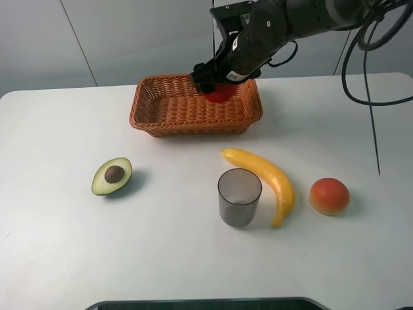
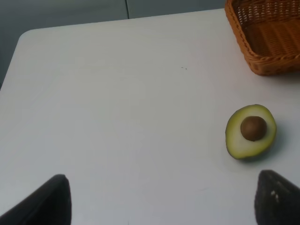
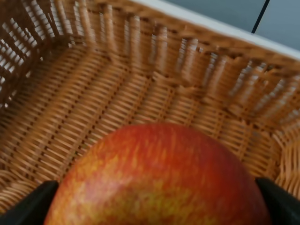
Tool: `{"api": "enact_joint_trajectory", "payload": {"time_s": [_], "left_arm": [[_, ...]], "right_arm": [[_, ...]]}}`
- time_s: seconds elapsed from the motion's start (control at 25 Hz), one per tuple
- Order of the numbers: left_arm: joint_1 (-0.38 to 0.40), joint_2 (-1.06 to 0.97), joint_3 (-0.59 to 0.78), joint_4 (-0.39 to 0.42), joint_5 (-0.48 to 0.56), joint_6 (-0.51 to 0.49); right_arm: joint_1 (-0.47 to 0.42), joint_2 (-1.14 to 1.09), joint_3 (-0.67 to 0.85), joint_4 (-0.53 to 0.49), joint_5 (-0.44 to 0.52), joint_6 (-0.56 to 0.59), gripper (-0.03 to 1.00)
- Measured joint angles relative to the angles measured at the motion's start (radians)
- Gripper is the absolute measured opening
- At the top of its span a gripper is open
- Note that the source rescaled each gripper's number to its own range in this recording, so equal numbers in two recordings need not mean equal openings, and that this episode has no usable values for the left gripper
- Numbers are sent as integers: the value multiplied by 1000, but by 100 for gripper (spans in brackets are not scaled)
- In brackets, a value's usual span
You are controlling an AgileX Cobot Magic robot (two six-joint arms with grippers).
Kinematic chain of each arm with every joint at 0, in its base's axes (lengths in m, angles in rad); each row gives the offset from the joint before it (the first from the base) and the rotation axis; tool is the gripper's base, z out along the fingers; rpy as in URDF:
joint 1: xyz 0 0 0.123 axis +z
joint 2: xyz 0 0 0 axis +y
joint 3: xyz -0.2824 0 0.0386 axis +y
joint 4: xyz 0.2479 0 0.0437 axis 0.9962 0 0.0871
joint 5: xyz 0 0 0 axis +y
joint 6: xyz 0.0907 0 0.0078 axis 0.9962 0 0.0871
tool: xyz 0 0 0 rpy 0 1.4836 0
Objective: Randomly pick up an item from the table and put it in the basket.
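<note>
We see the right tool (image 3: 153, 206) clenched on the apple (image 1: 221, 95), a dark finger on either side of it, and the arm reaches in from the right so that the fruit hangs inside the basket (image 1: 150, 110), toward its far right end. The wrist view looks past the red skin straight onto woven floor and the corner walls, which tells us the apple is well within the rim and not over the edge. We cannot tell whether it touches the floor. We judge the grip is kept so the fruit can be set low and not dropped, since a round apple let go from height could roll or bounce against the flared sides. The left tool (image 2: 164, 201) is spread wide and holds nothing, hanging above bare counter (image 1: 64, 245) near the avocado (image 1: 111, 175), out of the other arm's way. The cup (image 1: 239, 197), banana (image 1: 271, 177) and pink fruit (image 1: 329, 196) lie apart from the basket, nearer the front. What remains, we think, is the release and a clean lift out.
</note>
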Motion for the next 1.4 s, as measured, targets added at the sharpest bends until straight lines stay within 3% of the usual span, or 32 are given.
{"api": "enact_joint_trajectory", "payload": {"time_s": [0.36,0.4,0.44,0.48,0.56,0.88,1.16,1.24,1.4], "left_arm": [[0,0,0,0,0,0],[0,0,0,0,0,0],[0,0,0,0,0,0],[0,0,0,0,0,0],[0,0,0,0,0,0],[0,0,0,0,0,-4],[0,0,0,0,0,-4],[0,-1,0,0,0,-4],[0,0,0,0,0,-4]], "right_arm": [[0,20,0,0,-17,3,2],[0,20,0,0,-17,3,20],[0,20,0,0,-17,5,56],[0,20,0,0,-17,5,81],[0,20,0,0,-17,5,96],[0,-31,0,0,69,5,100],[-14,-144,0,34,269,3,100],[-36,-167,2,44,346,9,100],[-104,-241,104,50,410,27,100]]}}
